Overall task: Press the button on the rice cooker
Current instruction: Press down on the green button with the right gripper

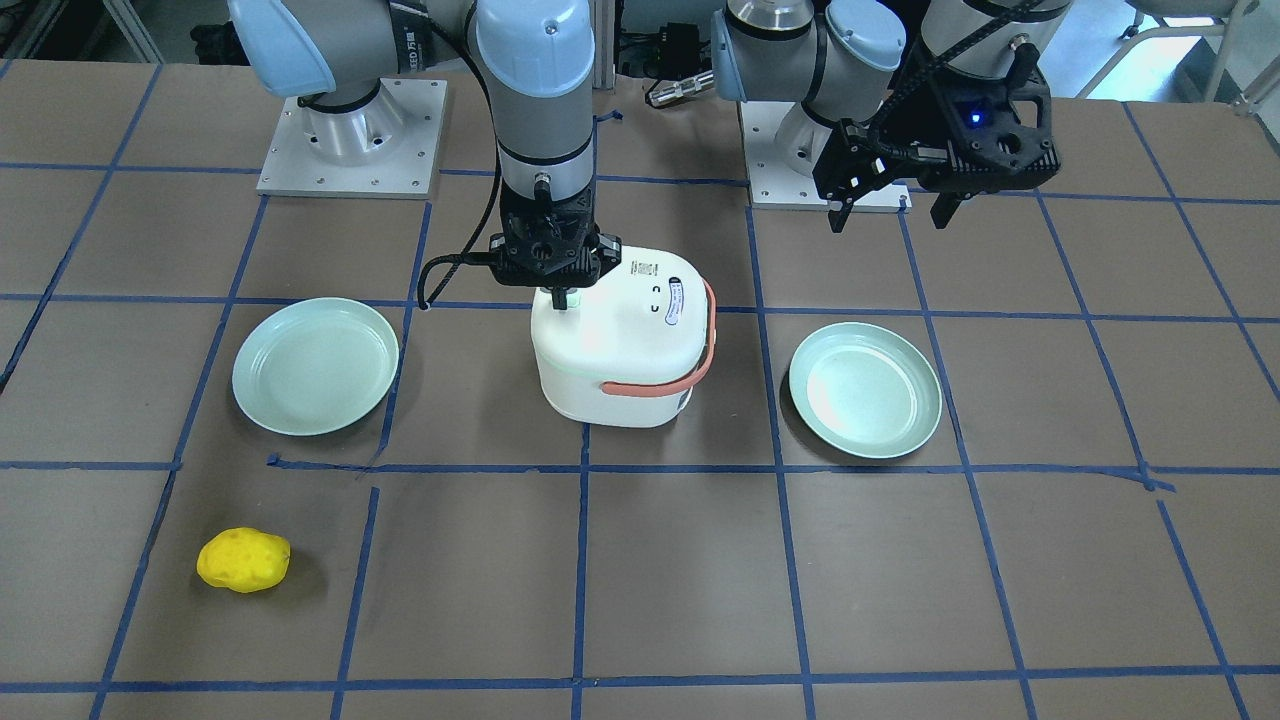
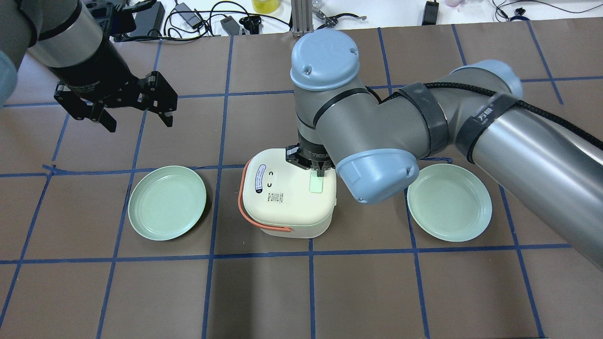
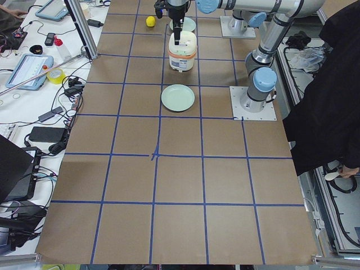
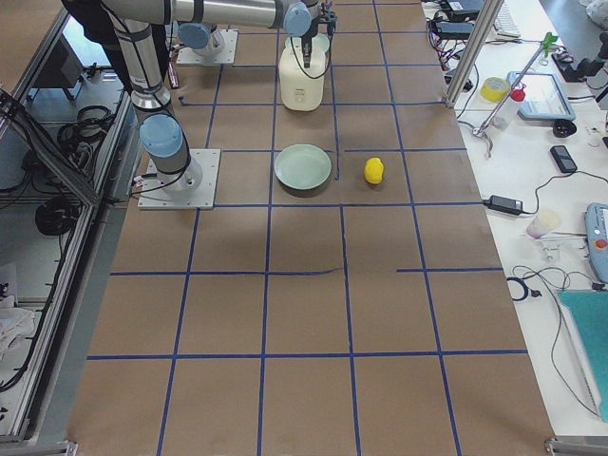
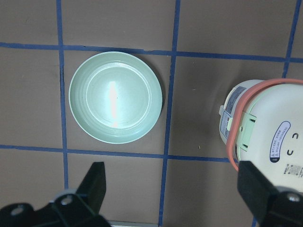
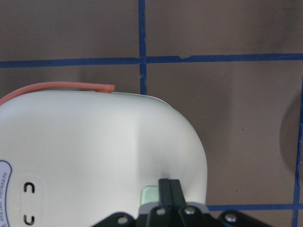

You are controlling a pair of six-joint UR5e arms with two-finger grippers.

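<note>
While your right gripper (image 2: 319, 172) points straight down with its fingers (image 6: 169, 189) pinched together and empty, their tips meet the pale green button (image 2: 316, 185) on the right side of the lid. Whether it is already depressed, I cannot tell. The white rice cooker (image 2: 282, 200) stands upright mid-table, between two green plates (image 2: 167, 202) (image 2: 450, 202). You look to be at the press itself. What's next calls for a short, straight push down, then a clean lift, kept vertical so the tips don't skid off. Your left gripper (image 2: 139, 122) hangs wide open and empty, well apart.
</note>
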